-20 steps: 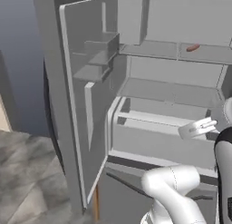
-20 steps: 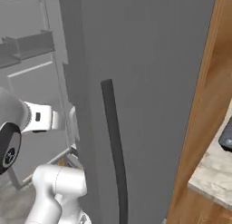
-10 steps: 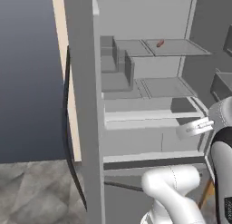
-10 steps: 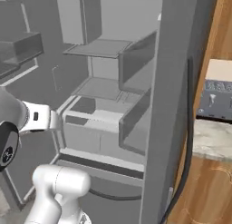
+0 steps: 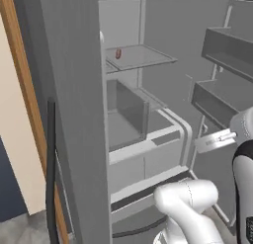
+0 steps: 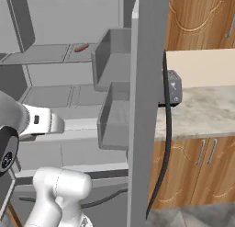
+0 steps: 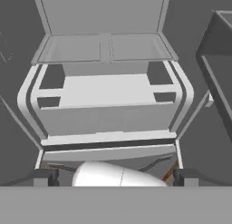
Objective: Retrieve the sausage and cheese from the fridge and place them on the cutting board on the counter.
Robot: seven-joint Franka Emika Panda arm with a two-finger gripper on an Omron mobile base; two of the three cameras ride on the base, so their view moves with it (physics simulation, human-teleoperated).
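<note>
The gripper (image 7: 113,177) is held low before the open fridge (image 5: 148,139); its finger tips are seen wide apart and nothing is pinched between them. Compared with half a second ago, both base views have swung, so it is judged that the base was driven and the shelves were not moved. Farther in, on an upper shelf, the sausage (image 6: 81,48) is seen, well apart from the gripper. The counter (image 6: 202,111) lies to the right.
</note>
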